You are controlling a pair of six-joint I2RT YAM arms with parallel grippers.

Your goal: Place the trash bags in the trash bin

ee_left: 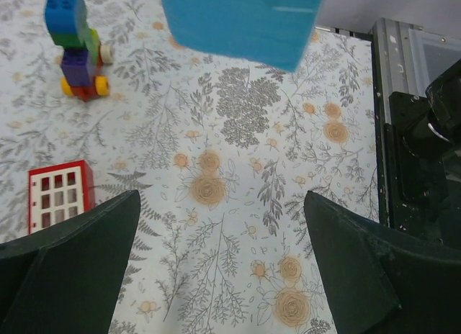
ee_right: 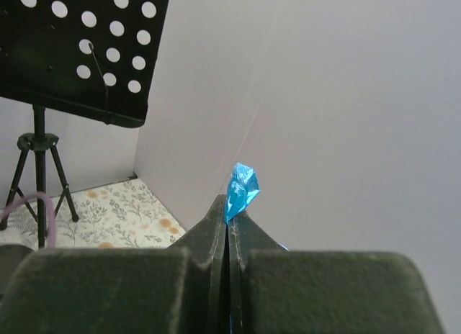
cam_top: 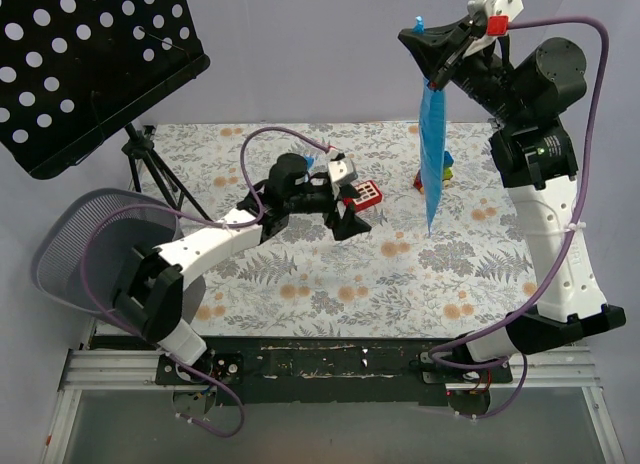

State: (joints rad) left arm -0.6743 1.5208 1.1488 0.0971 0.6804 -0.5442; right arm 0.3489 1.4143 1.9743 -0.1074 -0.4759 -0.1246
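My right gripper point(cam_top: 437, 56) is raised high at the back right and is shut on the top of the blue trash bag point(cam_top: 432, 149), which hangs straight down as a long flat strip. A crumpled tip of the bag point(ee_right: 240, 188) pokes out above the closed fingers point(ee_right: 216, 226). The bag's lower end point(ee_left: 241, 21) shows at the top of the left wrist view. My left gripper point(cam_top: 345, 209) is open and empty, well above the floral cloth mid-table. The wire mesh trash bin point(cam_top: 85, 246) stands upright at the far left, beside the left arm.
A red window block point(cam_top: 363, 194) lies just behind the left gripper, also in the left wrist view point(ee_left: 59, 196). A multicoloured brick car point(ee_left: 79, 50) stands behind the hanging bag. A black perforated music stand point(cam_top: 85, 59) on a tripod fills the back left.
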